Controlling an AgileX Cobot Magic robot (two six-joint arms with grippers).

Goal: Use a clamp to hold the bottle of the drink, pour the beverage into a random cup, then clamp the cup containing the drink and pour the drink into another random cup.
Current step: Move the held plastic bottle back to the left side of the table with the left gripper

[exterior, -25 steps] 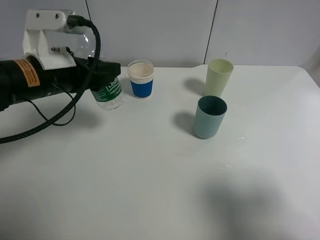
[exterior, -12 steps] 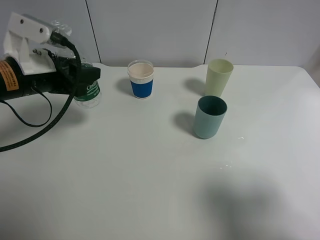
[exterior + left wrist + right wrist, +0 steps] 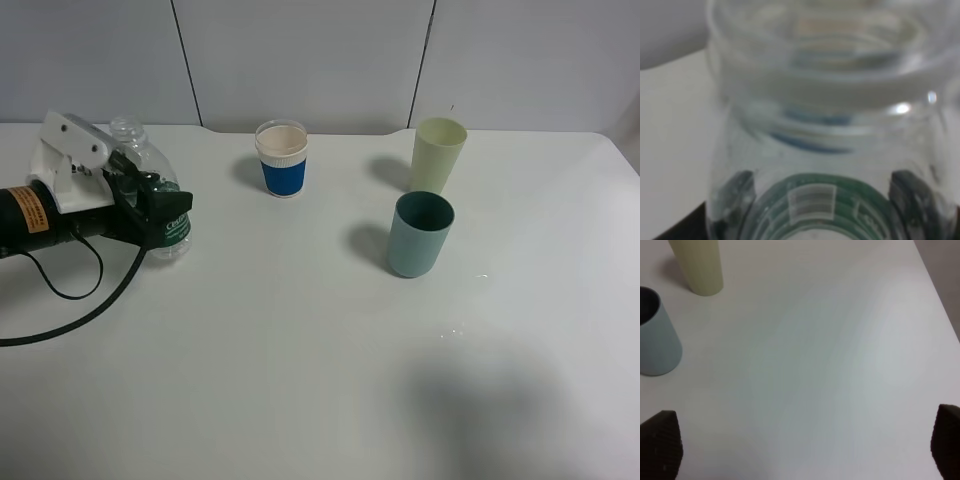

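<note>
The clear bottle [image 3: 134,166], green label around its middle, sits clenched in my left tool [image 3: 166,216], the black jaws closing on the label from either side. The wrist camera is filled by its ribbed shoulder. Its long axis runs close to upright, crosswise to the tool, the neck leaning a little back over my left arm [image 3: 40,212]. Its base is low at the surface [image 3: 300,380], but I cannot tell whether it rests there or hangs just clear.

The paper cup with the blue band [image 3: 283,160] is the nearest cup to this tool, standing beyond the tips and off to the side away from the arm's trailing cable [image 3: 75,310], well apart from the bottle. Whether it holds any drink cannot be made out. The teal cup [image 3: 419,235] and the pale green cup [image 3: 438,153] stand farther out again past the tips, near each other.

My right tool [image 3: 802,445] is released, its two tips spread wide with nothing between them. The teal cup and the pale green cup lie ahead of it and off to one side. By my reckoning that makes the right arm the nearer one for either of those two cups, and the left arm the one placed for the bottle and the banded cup.

My left arm lies low and nearly level over the surface, wrist straight.
</note>
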